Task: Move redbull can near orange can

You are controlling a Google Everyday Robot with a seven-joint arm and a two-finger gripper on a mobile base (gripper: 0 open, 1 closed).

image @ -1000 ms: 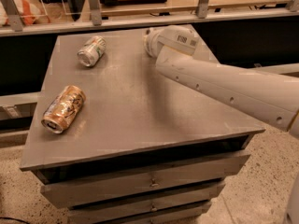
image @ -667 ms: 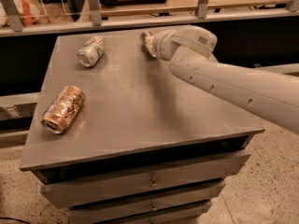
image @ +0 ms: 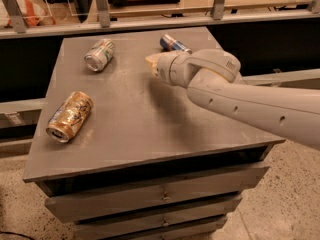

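Camera view: 1 view from above onto a grey cabinet top (image: pixel 150 129), with drawers (image: pixel 160 196) below its front edge.
Nearest thing: the orange can (image: pixel 70 116) lies on its side near the front left corner, its silver top turned toward the front edge.
Arm: the pale arm (image: pixel 260 106) comes in from the right and crosses above the middle right part of the top.
Gripper: the gripper (image: pixel 152 63) sits at the arm's end, over the back half of the top, pointing left. Only a pale tip shows, so I cannot tell if the pincer is spread or pressed together. It holds nothing that I can see.
Green can: a silver-white can with green marks (image: pixel 100 55) lies on its side at the back left, well apart from the gripper.
Redbull can: the redbull can (image: pixel 174 44) lies on its side near the back edge, just behind the wrist, partly hidden by it. It is well apart from the orange can, on the opposite corner.
Step in hand: I judge this as a move away from the redbull can; the can is not grasped.
Next move: the gripper should turn toward the back edge, come down over the slim can across its width, and close there. A lying can may roll, so a slow, centred grip is needed.
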